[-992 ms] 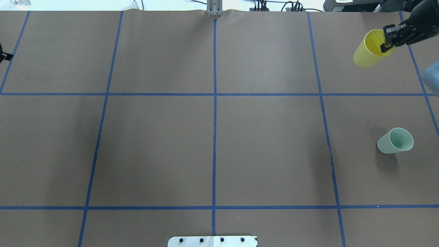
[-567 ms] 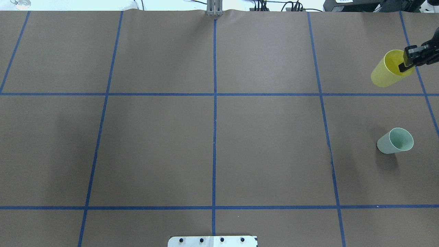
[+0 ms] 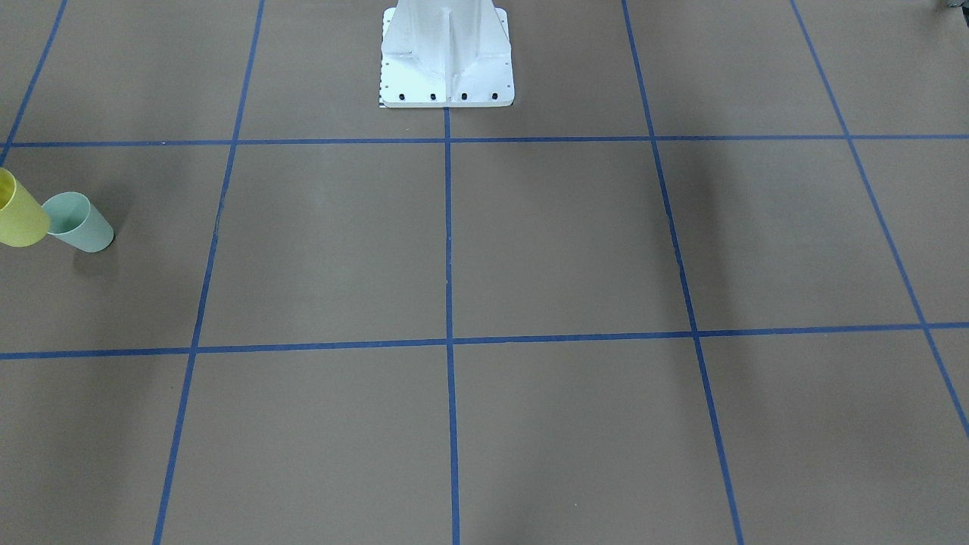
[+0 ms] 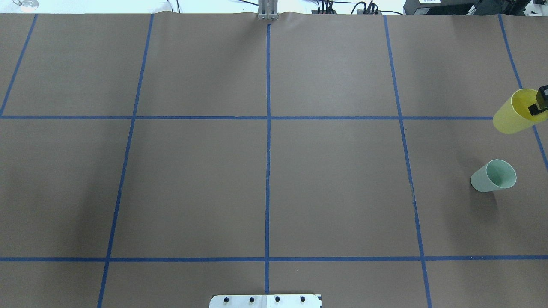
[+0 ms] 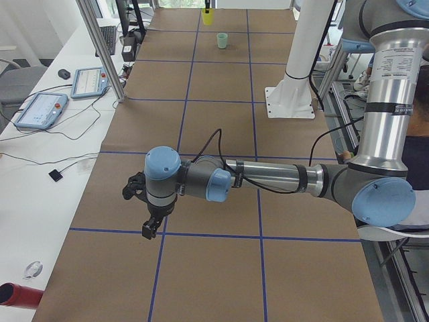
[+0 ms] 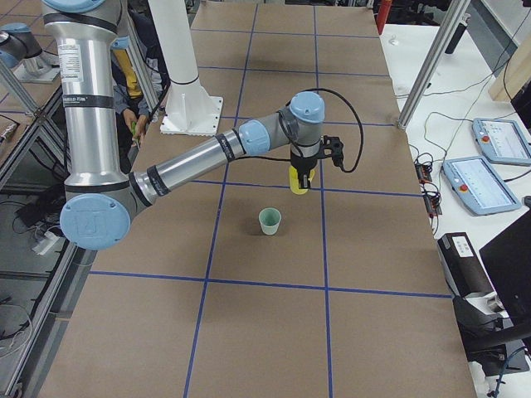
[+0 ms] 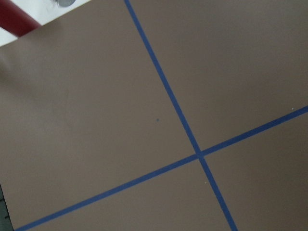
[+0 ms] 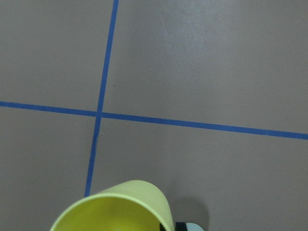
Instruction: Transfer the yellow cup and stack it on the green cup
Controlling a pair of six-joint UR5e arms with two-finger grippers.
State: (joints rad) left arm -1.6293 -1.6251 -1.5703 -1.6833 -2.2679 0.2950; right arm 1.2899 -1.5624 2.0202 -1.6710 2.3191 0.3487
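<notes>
While the left hand (image 5: pixel 147 231), wide open, is hovering far left, the green cup (image 4: pixel 493 176) is standing on the desk (image 4: pixel 265 171); beyond it, the right hand (image 4: pixel 538 105) is pinching the raised yellow cup (image 4: pixel 511 114) at its rim, likely light and slippery.

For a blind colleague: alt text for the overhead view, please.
A yellow cup, pinched at its rim by the right arm's fingers, is at the right edge, beyond a green cup on a brown table gridded with blue tape.

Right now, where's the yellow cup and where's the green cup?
yellow cup (image 4: pixel 508 119): overhead view, on its outer side wall.
green cup (image 4: pixel 499 173): overhead view, inside its open mouth.
</notes>
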